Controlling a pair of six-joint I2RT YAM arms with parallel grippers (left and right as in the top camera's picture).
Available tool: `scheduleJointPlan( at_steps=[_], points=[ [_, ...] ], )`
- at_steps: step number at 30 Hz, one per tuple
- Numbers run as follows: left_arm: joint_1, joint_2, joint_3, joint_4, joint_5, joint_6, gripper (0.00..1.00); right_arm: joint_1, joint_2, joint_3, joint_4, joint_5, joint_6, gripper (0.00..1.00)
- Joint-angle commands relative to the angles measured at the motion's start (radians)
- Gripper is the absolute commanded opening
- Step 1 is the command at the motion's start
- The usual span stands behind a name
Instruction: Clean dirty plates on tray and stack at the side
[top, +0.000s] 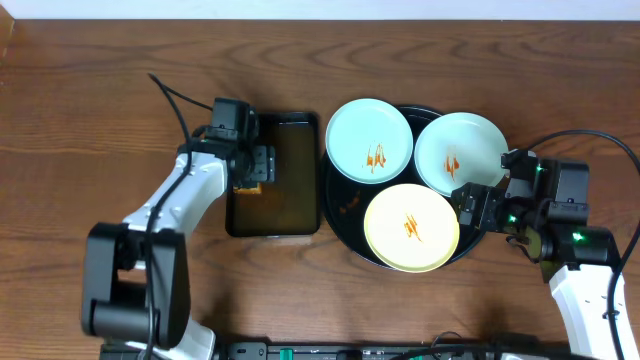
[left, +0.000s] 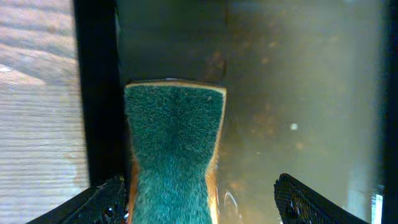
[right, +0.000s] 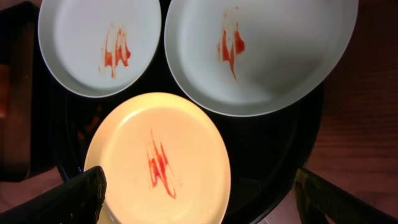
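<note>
Left gripper (left: 200, 198) hung released over a sponge (left: 174, 143) in the rectangular tray (top: 296, 196) of brown water; only this wrist view showed its green face. Right gripper (right: 199, 196), also released, hovered above 3 smeared plates (top: 369, 140) on the round tray (top: 340, 225).

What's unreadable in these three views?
- Left wrist: near end of sponge cut off by the bottom edge; contact with left gripper unclear.
- Overhead: left gripper covers most of the sponge.
- Right wrist: near rim of cream plate cut off below; smudges on tray too dark to identify.
</note>
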Motion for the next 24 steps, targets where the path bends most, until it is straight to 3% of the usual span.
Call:
scheduleJointPlan(
  at_steps=[1, 6, 11, 14, 24],
  points=[
    [-0.001, 0.035, 0.011, 0.003, -0.012, -0.005, 0.78, 0.009, 0.003, 0.019, 0.002, -0.007, 0.003, 0.94],
    [-0.001, 0.058, 0.011, 0.006, -0.003, -0.005, 0.76, 0.009, 0.003, 0.019, 0.003, -0.007, 0.003, 0.94],
    [-0.001, 0.074, 0.011, 0.006, -0.002, -0.005, 0.42, 0.009, 0.003, 0.019, 0.005, -0.003, 0.003, 0.93],
    [-0.001, 0.074, 0.011, 0.003, -0.002, -0.021, 0.09, 0.009, 0.003, 0.019, 0.003, 0.011, 0.003, 0.93],
    [-0.013, 0.074, 0.011, -0.052, 0.005, -0.028, 0.07, 0.008, 0.003, 0.019, -0.021, 0.053, 0.004, 0.93]
  ],
)
